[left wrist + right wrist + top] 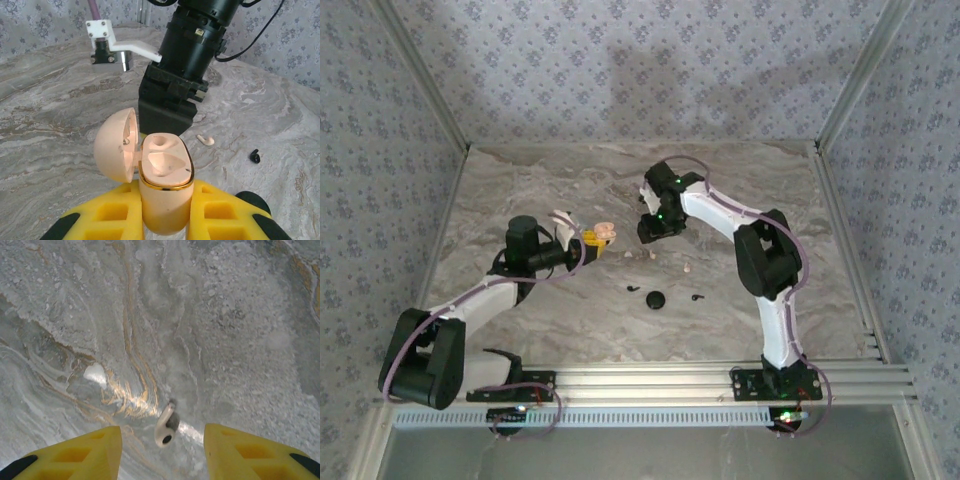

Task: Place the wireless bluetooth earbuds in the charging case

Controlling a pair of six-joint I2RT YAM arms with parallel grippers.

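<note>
My left gripper (165,202) is shut on a cream charging case (165,200), held upright between its yellow fingers (112,215) with the lid (116,145) swung open to the left; both wells look empty. In the top view the case (605,235) sits left of centre. My right gripper (160,442) hangs open just above the table, its yellow fingers (95,452) standing either side of a cream earbud (165,426) without touching it. A cream earbud (205,140) lies on the marble beside the right gripper's black body (170,100). Two tiny black earbuds (633,289) (697,296) lie nearer the front.
A round black puck (655,299) sits between the black earbuds, and one of them (255,156) lies at the right in the left wrist view. A small white fleck (95,374) marks the marble table (520,180). Metal posts and patterned walls enclose the table.
</note>
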